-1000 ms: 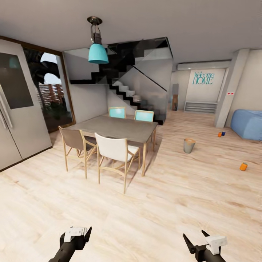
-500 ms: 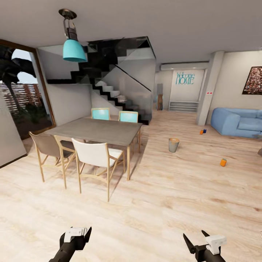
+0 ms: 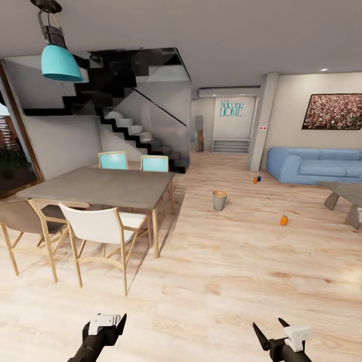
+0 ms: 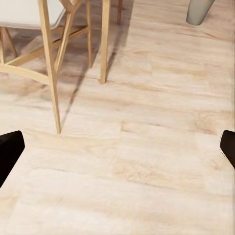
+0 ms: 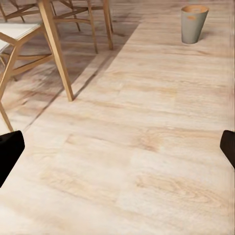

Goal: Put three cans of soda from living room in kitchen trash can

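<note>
Floor: we see pale wood planks running from the dining area to the living room, and both wrist views look down on the same boards.
Staircase: we make out black and white steps with a glass side, against the far wall behind the dining table.
Sofa: long and light blue, at the far right under a wide crowd photo.
Dining table: we find a grey top on light wood legs at the left, with two turquoise chairs behind it and a white chair in front.
Pendant lamp: turquoise shade hanging above the table.
Low table: we see only part of it, at the right edge in front of the sofa.
Trash can: it stands upright on open floor between the dining table and the sofa; we also see it far off in the right wrist view.
Orange soda can: alone on the floor, well right of the trash can, near the low table.
Two further cans: one orange and one blue, close together on the floor near the sofa's left end.
Left gripper: low in the head view; we see its fingers spread wide in the wrist view, nothing between them.
Right gripper: low at the right, likewise wide apart and holding nothing.
</note>
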### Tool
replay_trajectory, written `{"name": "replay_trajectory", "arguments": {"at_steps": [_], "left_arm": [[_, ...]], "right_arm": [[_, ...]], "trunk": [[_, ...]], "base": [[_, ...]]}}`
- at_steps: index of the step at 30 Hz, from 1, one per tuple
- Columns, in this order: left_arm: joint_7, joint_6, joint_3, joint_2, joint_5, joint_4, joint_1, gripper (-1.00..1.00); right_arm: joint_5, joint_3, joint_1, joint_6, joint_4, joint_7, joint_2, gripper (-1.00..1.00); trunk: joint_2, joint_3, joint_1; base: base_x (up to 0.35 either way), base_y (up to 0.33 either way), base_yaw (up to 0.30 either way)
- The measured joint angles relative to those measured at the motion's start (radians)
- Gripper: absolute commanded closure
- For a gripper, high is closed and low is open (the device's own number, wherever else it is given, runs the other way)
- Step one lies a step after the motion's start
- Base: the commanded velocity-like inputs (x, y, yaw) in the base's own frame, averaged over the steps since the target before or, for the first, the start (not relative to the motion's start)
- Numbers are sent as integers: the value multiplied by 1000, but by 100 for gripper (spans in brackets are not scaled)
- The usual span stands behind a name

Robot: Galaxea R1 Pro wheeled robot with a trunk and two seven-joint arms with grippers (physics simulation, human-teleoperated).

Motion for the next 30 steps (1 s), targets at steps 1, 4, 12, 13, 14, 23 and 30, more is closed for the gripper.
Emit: {"name": "replay_trajectory", "arguments": {"at_steps": [1, 4, 12, 13, 14, 23, 30], "left_arm": [[0, 0, 0, 0, 0, 0, 0, -100], [0, 0, 0, 0, 0, 0, 0, -100], [0, 0, 0, 0, -2, 0, 0, -100], [0, 1, 0, 0, -2, 0, 0, -100], [0, 1, 0, 0, -2, 0, 0, -100], [0, 1, -1, 0, -3, 0, 0, -100], [0, 1, -1, 0, -3, 0, 0, -100]], "right_arm": [[0, 0, 0, 0, 0, 0, 0, -100], [0, 0, 0, 0, 0, 0, 0, -100], [0, 1, 0, 0, 0, 0, 0, -100], [0, 1, 0, 0, 0, 0, 0, -100], [0, 1, 0, 0, 0, 0, 0, -100], [0, 0, 0, 0, 0, 0, 0, -100], [0, 0, 0, -1, 0, 0, 0, -100]], "trunk": [[0, 0, 0], [0, 0, 0], [0, 0, 0], [0, 0, 0], [0, 0, 0], [0, 0, 0], [0, 0, 0]], "base": [[319, -6, -246], [320, -4, -209], [321, -1, -63], [322, 0, -15], [322, 0, -10], [322, 0, -4], [322, 0, 0]]}}
